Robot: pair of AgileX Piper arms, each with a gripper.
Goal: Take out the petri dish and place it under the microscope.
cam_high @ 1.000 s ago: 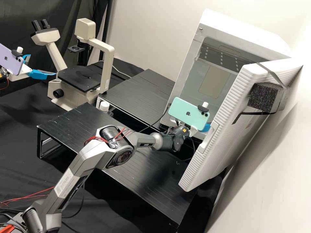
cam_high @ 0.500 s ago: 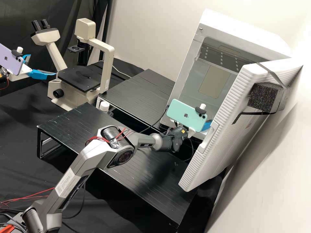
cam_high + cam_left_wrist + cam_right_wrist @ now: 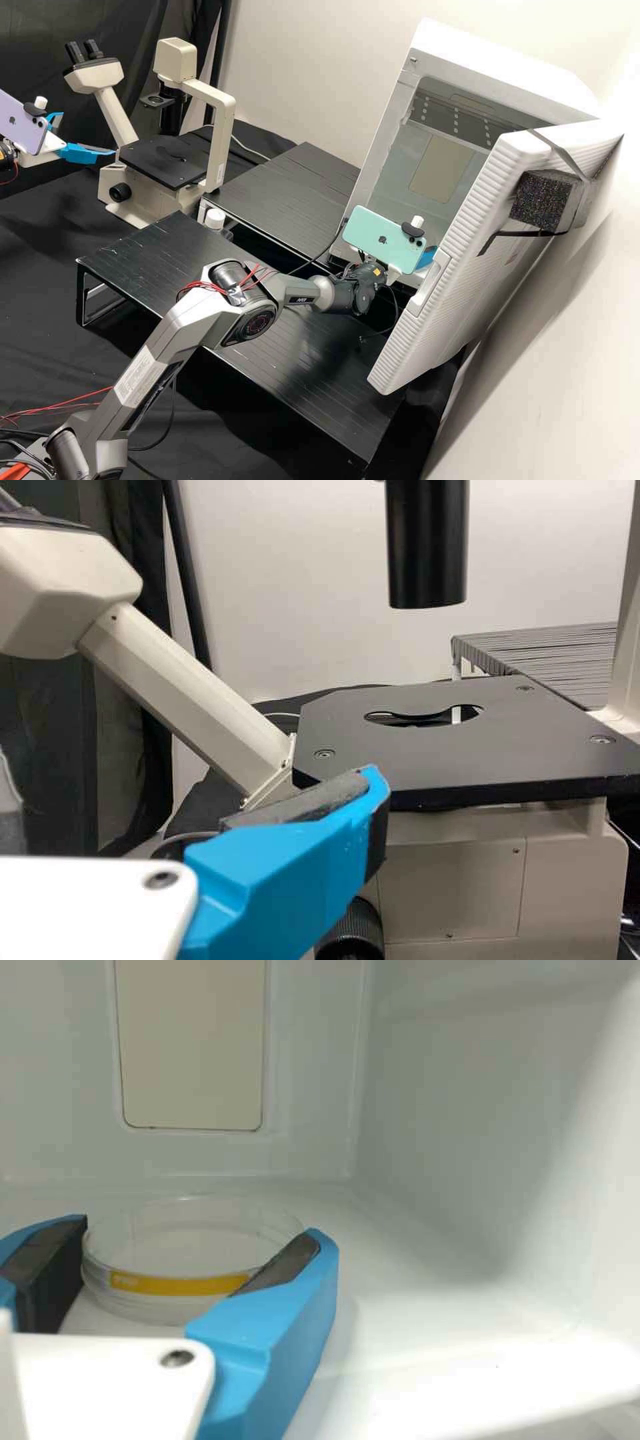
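Observation:
In the high view my right gripper (image 3: 425, 258) is at the incubator's opening, its fingertips hidden by the door. Inside the incubator, in the right wrist view, the right gripper (image 3: 197, 1250) is open, one finger to each side of the near part of a clear petri dish (image 3: 190, 1250) with a yellow label; whether they touch it I cannot tell. The dish lies flat on the white floor. My left gripper (image 3: 88, 135) stands open beside the microscope (image 3: 220, 133), left of its black stage (image 3: 160, 160). In the left wrist view one finger of the left gripper (image 3: 290, 870) is before the stage (image 3: 400, 750).
The ribbed incubator door (image 3: 460, 267) stands open right of the right gripper. Low black tables (image 3: 167, 267) lie below the right arm and before the incubator. A small white-capped bottle (image 3: 215, 219) stands near the microscope's base. The incubator's side wall (image 3: 470, 1140) rises beside the dish.
The right arm's wrist and gripper have shifted slightly left and down in the high view, mostly in the first half second, with a small tilt. The left arm has kept still.

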